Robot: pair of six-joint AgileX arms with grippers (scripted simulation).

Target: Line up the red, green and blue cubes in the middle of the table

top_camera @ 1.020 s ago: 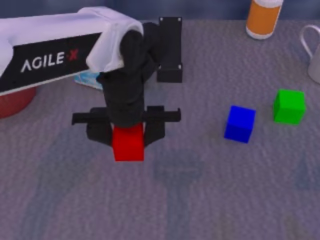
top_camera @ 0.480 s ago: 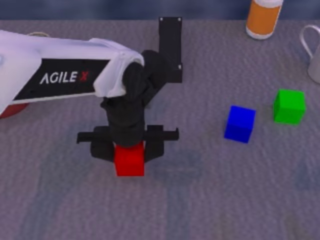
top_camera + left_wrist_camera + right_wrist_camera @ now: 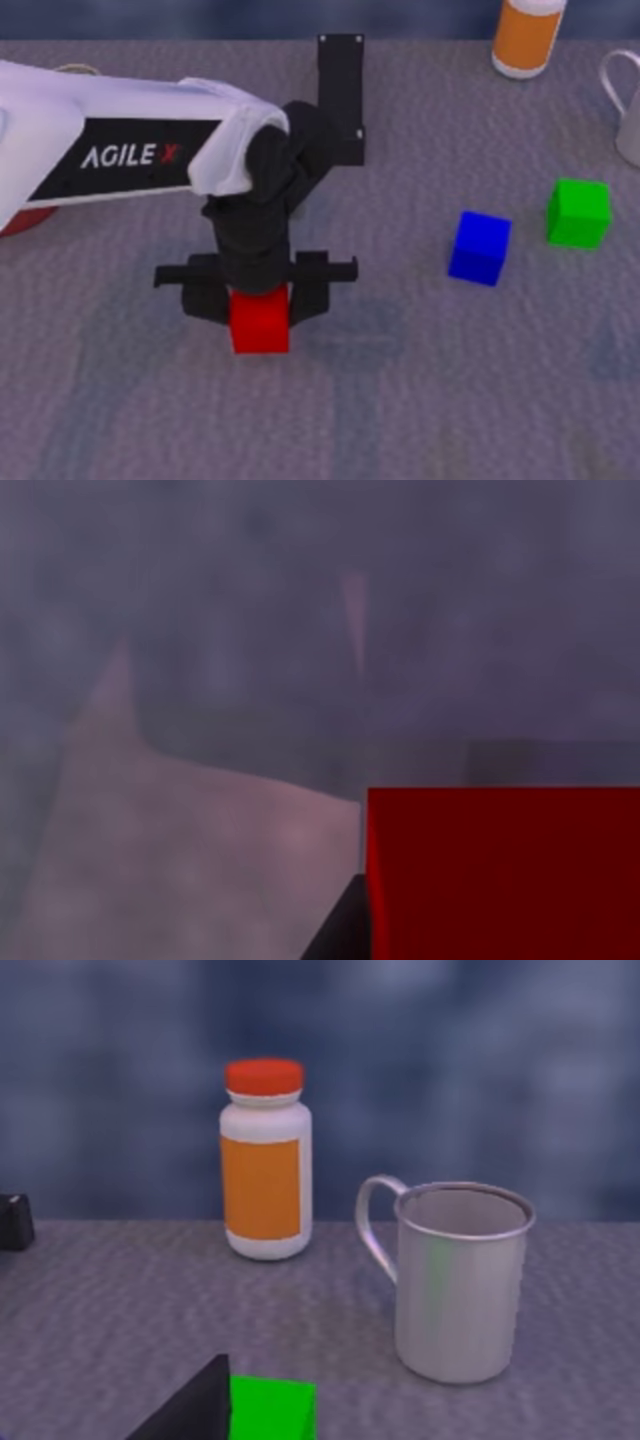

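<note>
The left gripper (image 3: 258,300) grips the red cube (image 3: 260,324) at lower centre-left of the top view, while blue cube (image 3: 480,247) and green cube (image 3: 578,212) wait unaligned at right.

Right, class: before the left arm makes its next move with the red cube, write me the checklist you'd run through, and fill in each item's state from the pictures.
1. Red cube sits between the left claw fingers: ok in the top view.
2. Cube resting on the table or lifted: cannot tell.
3. Blue cube and green cube out of the left arm's way: ok, both lie apart at the table's right.
4. Black block clear of the claw: ok, it is behind the arm.
5. Bottle and mug clear: ok, far right rear.
6. Right claw position: cannot tell; absent from the top view.
</note>
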